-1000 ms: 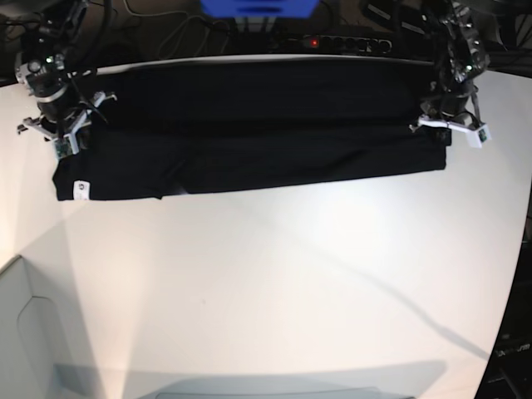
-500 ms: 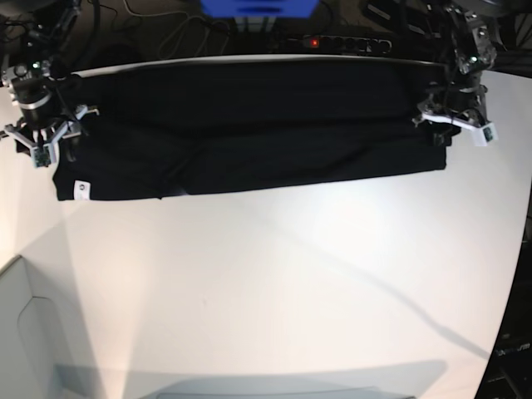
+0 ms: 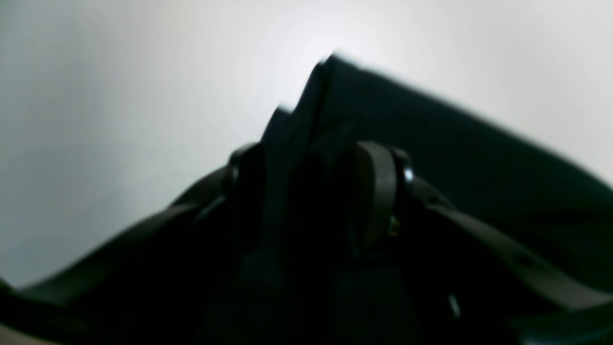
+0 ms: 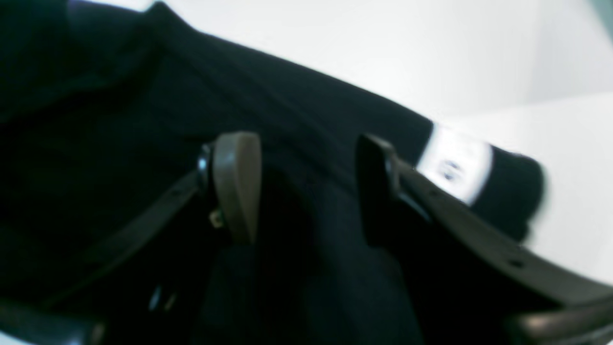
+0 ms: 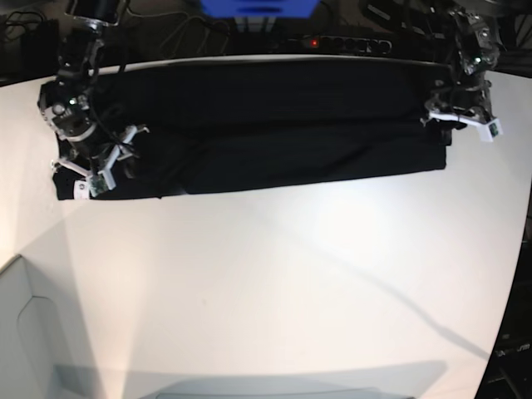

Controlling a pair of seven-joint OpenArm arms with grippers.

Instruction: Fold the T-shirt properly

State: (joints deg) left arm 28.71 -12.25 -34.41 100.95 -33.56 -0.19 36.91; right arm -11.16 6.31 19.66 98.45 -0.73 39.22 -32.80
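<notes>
A black T-shirt point(image 5: 249, 125) was laid in a long folded band along the far edge of a white desk point(image 5: 274, 283).

A power strip point(image 5: 332, 41) with a red light was seen behind the desk. The right claw point(image 4: 306, 191) was held open over the shirt's left end, beside a white tag point(image 4: 455, 163) whose print was blurred; the left claw point(image 3: 311, 191) was parted, with fabric between its fingers at the right end.
</notes>
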